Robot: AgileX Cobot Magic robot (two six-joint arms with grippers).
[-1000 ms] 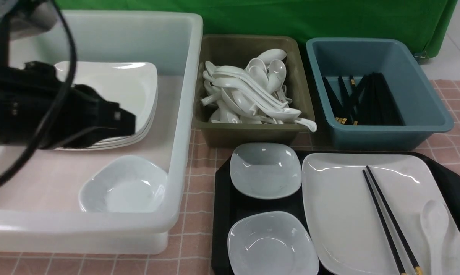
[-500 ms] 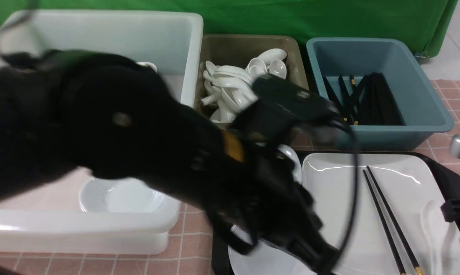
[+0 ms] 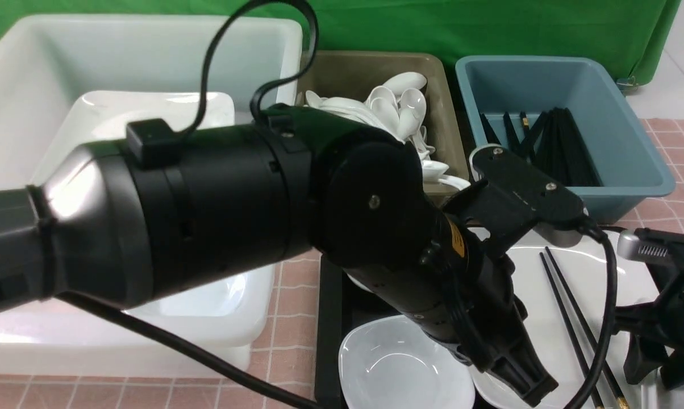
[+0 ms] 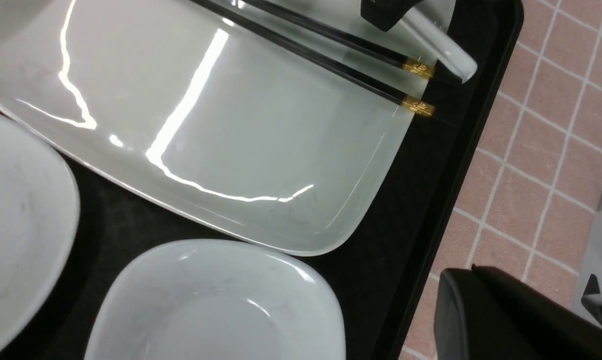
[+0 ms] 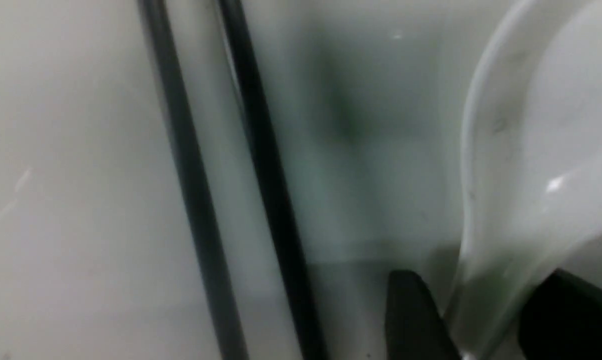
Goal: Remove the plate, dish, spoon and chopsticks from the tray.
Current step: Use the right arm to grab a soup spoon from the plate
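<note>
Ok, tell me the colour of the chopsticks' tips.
Gold tips on black chopsticks; the left wrist view shows them best.

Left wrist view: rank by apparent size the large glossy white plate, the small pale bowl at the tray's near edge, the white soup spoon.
1. white plate
2. pale bowl, partly cropped
3. white spoon, only its handle shows

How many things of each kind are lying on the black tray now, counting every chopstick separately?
On the black tray:
large white plate: 1
small white dishes: 2
black chopsticks: 2
white soup spoon: 1
Total: 6
</note>
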